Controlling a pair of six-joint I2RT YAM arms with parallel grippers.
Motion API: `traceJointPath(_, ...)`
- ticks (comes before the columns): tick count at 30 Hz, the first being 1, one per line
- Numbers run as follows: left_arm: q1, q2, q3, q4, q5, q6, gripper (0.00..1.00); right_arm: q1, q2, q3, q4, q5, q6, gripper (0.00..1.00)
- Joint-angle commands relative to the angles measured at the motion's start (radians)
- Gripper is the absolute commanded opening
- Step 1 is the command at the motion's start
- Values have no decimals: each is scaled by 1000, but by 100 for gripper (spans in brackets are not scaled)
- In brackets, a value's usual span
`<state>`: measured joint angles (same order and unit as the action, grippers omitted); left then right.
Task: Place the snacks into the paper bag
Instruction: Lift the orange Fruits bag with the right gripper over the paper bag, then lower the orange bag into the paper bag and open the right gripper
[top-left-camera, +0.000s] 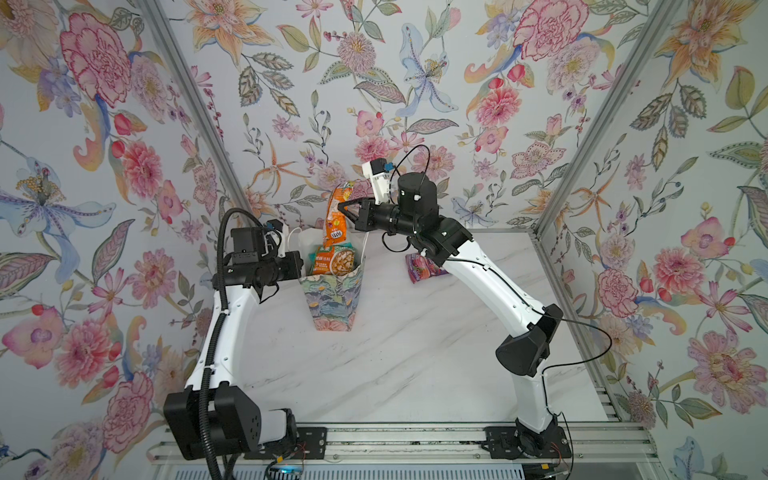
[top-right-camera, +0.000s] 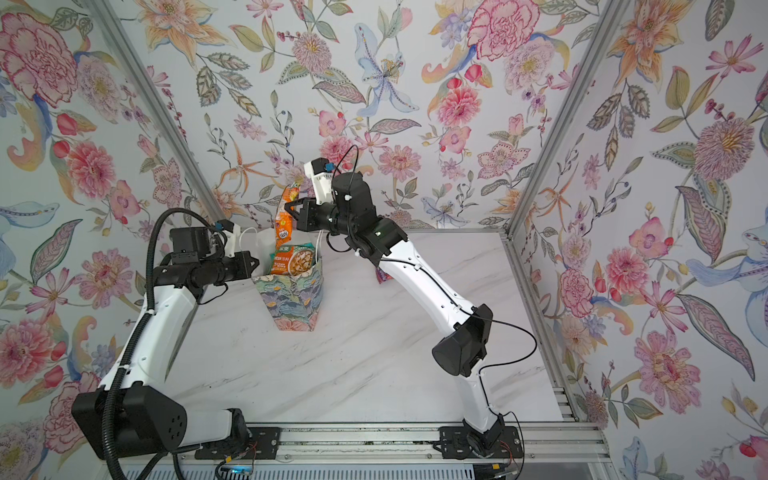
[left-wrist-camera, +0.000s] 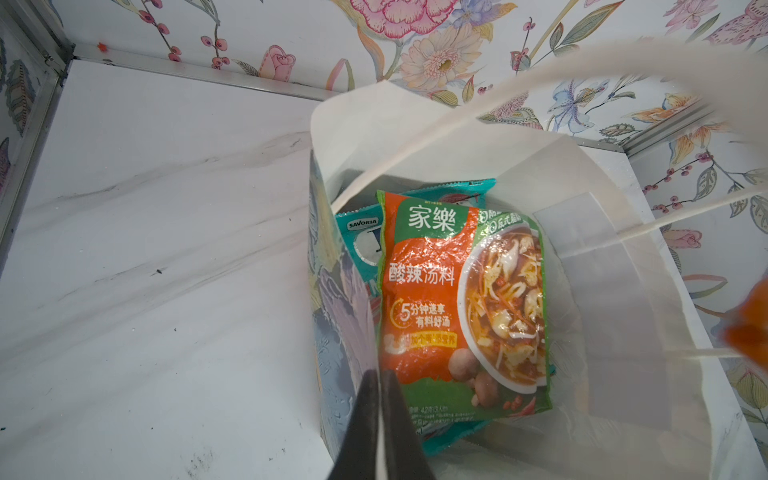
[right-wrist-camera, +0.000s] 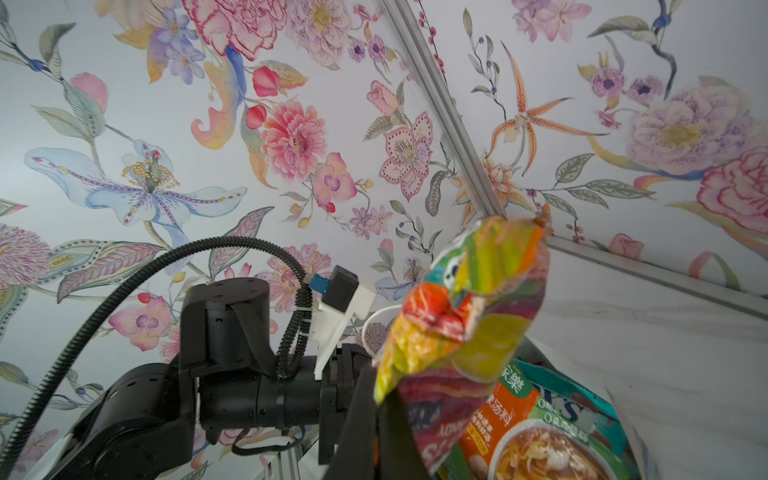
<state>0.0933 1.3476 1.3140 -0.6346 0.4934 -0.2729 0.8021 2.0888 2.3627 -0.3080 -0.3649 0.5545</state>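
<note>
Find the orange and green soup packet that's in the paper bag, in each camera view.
Both top views: the soup packet pokes from the paper bag, left of centre.
Left wrist: mid-picture, between the bag's white walls.
Right wrist: partly hidden behind the crumpled orange packet.
Shared landmark: the paper bag around it.

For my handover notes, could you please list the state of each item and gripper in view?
paper bag: upright, open.
left gripper: shut on the bag's rim.
right gripper: shut on orange packet.
orange packet: held over the bag's mouth.
soup packet: inside the bag, top showing.
teal packet: inside, behind soup packet.
purple packet: lying on the table.
</note>
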Motion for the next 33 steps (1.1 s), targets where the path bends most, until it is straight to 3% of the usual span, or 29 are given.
traceJointPath(1, -6, -14, 4, -27, 17, 9, 3, 1, 35, 61, 3, -39, 20, 0)
traceJointPath(10, -6, -11, 11, -34, 11, 14, 4, 4, 167, 173, -4, -153, 99, 0)
traceJointPath(22, -6, 2, 18, -30, 16, 12, 3, 2, 97, -20, 4, -188, 109, 1)
traceJointPath(26, -6, -1, 18, -31, 14, 13, 3, 3, 65, -79, 4, -158, 107, 33)
traceJointPath(27, -6, -3, 18, -33, 12, 14, 3, 2, 51, -101, 4, -141, 99, 37)
traceJointPath(33, -6, -8, 12, -37, 8, 19, 3, -33, -57, -219, 11, -47, 74, 44)
